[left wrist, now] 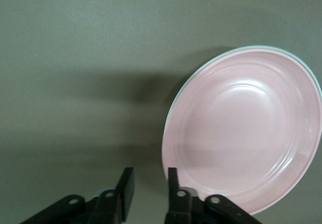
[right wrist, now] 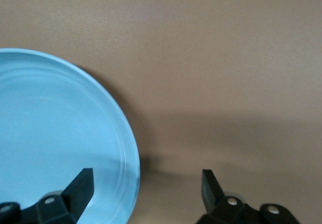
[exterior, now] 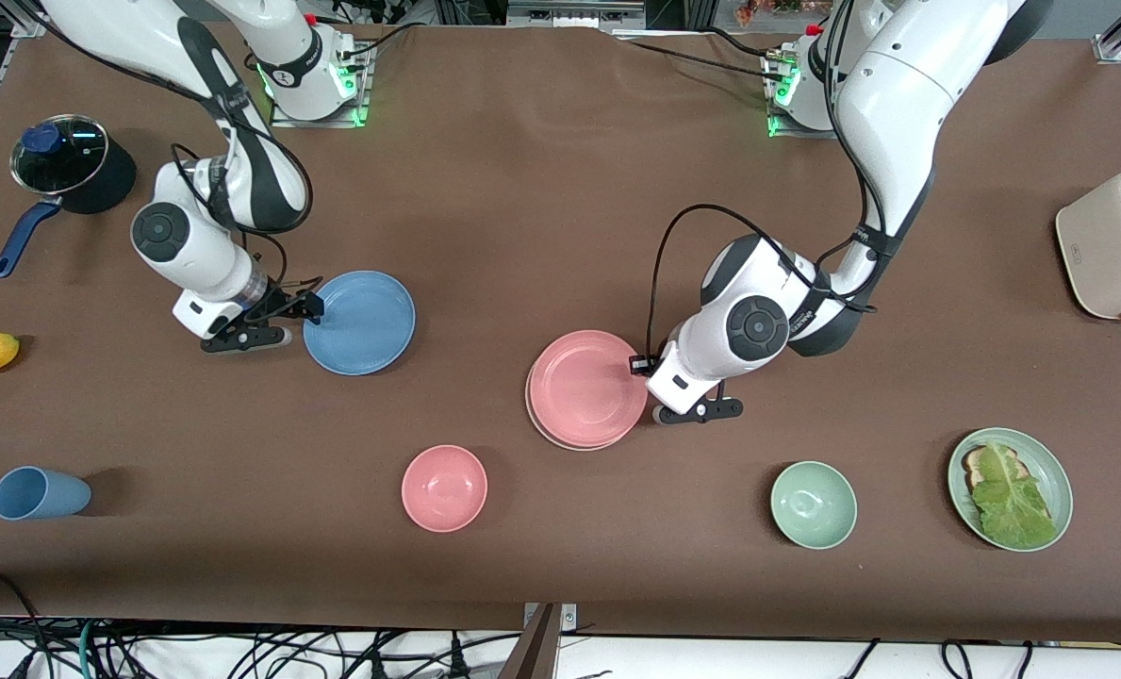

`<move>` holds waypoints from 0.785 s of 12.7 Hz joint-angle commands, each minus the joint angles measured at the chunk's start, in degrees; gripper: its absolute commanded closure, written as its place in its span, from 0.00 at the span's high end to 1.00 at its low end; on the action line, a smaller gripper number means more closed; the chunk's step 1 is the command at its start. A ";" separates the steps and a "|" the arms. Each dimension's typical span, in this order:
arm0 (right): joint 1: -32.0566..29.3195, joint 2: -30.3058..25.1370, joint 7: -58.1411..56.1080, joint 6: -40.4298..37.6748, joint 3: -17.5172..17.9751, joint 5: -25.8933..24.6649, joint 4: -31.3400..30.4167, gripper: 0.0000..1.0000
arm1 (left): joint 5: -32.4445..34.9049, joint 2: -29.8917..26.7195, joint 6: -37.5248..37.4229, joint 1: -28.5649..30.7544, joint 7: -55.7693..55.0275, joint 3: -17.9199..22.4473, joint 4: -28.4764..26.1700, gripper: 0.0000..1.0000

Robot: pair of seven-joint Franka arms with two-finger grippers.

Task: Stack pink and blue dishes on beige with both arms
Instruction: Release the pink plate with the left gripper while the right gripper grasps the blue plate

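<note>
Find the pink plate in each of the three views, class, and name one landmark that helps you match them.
Front view: the pink plate lies mid-table on the beige plate, beside the left gripper.
Left wrist view: the pink plate fills the space just past the left gripper, beige rim showing.
Right wrist view: not in it; only the blue plate shows.
Shared landmark: the brown tablecloth.

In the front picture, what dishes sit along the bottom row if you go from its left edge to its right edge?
Blue cup → pink bowl → green bowl → green plate with toast and lettuce on it.
</note>
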 commanded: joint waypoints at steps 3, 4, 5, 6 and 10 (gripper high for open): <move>0.20 1.35 2.01 3.14 0.82 0.40 -0.50 0.79 | 1.59 -2.28 -3.74 2.62 -1.21 0.29 0.88 1.00; 0.20 0.82 1.84 2.79 0.82 0.40 -0.50 0.69 | 1.68 -2.45 -4.09 3.77 -1.03 0.38 0.79 1.00; 0.20 0.30 2.01 0.78 0.82 0.40 -0.50 0.57 | 1.76 -2.89 -6.27 5.43 -0.60 0.38 0.53 1.00; 0.20 -0.58 2.10 -0.28 0.91 0.40 -0.50 0.46 | 2.29 -3.50 -8.90 7.01 0.45 0.38 0.52 1.00; 0.12 -1.12 2.19 -1.17 1.26 0.40 -0.41 0.00 | 3.00 -6.14 -17.07 14.65 9.22 0.20 0.61 1.00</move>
